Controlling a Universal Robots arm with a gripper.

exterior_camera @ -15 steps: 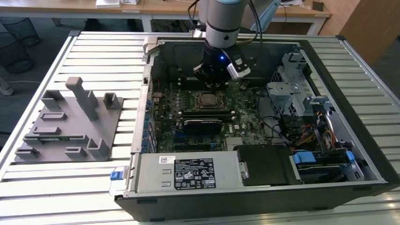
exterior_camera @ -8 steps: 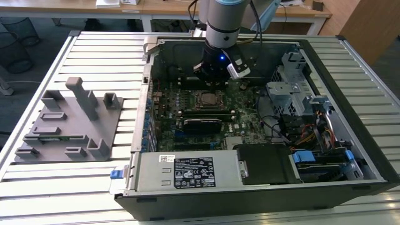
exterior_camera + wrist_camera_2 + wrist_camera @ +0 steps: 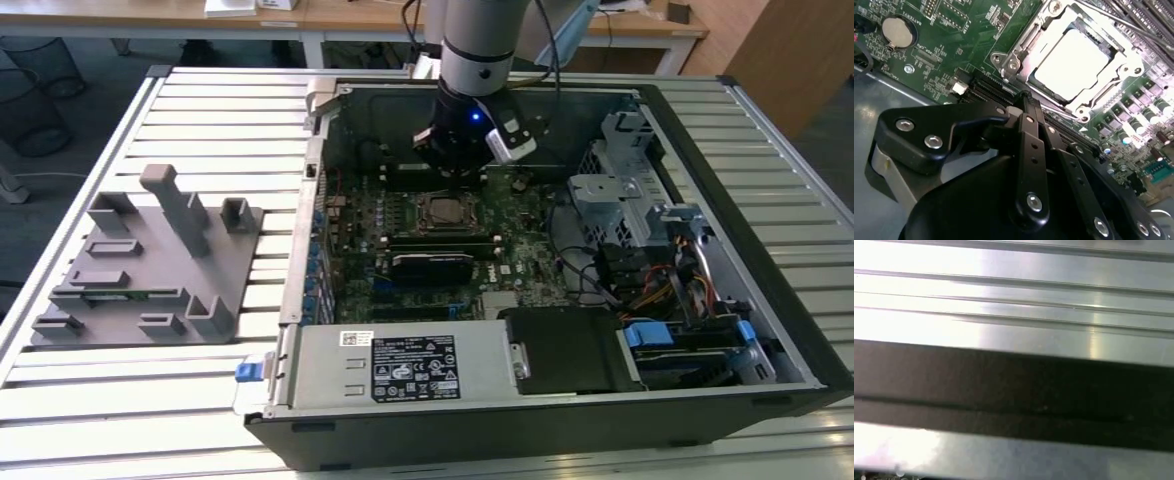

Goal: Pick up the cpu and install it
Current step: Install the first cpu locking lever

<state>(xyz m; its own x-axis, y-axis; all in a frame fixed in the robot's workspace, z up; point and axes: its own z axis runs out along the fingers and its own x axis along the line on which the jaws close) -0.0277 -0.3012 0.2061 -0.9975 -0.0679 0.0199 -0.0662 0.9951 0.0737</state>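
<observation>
A: We are in a room with wooden desks (image 3: 400, 15) at the back. In front is a silver counter (image 3: 160, 400) made of long ribbed metal strips. In the first wrist view you see those shiny strips and one dark band across them.

B: What sits on the counter?

A: Nearest is an open computer case (image 3: 534, 410), lying on its side. At its near edge is a grey metal box (image 3: 400, 365) with a white and black label. Beside that, toward the exterior view's right, are blue clips and colored wires (image 3: 674, 290).

B: And on the other side?

A: A grey plastic holder (image 3: 147, 260) with slots and posts. It sits on the counter close beside the case, at the exterior view's left.

B: What is deeper in the case?

A: The green board (image 3: 441, 235). In the middle is the socket (image 3: 445, 210) with its metal frame.

B: Where is the cpu?

A: The cpu (image 3: 1071, 62) is lying flat in the socket. Its shiny silver top shows in the second wrist view, with the frame around it.

B: And the robot arm?

A: The arm (image 3: 477, 45) comes down at the far side of the case. The black tool (image 3: 1026, 100) hangs just behind the socket, close above the board. Its fingers are pressed together and hold nothing. A round silver battery (image 3: 896, 31) sits on the board off to one side.
</observation>
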